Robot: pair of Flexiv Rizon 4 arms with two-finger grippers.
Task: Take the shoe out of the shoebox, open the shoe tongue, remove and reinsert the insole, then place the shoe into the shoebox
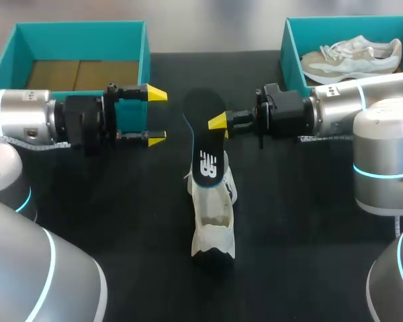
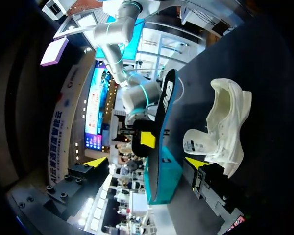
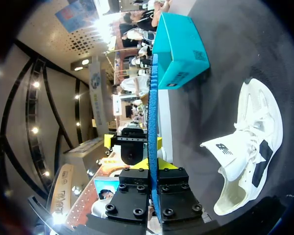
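A white shoe (image 1: 213,208) lies on the black table, its opening towards the front; it also shows in the left wrist view (image 2: 226,122) and the right wrist view (image 3: 250,147). Above its toe end my right gripper (image 1: 219,124) is shut on the edge of the black insole (image 1: 205,137), which stands tilted in the air. In its own view the insole (image 3: 153,112) runs edge-on, blue, between the fingers of the right gripper (image 3: 153,165). My left gripper (image 1: 156,115) hangs open just left of the insole, not touching it. Between and ahead of its tips (image 2: 146,162) the insole (image 2: 165,105) shows.
A teal shoebox (image 1: 127,30) with a bare cardboard floor stands at the back left, behind my left arm. A second teal box (image 1: 292,47) at the back right holds another pale shoe (image 1: 352,57). Dark table surface lies on both sides of the shoe.
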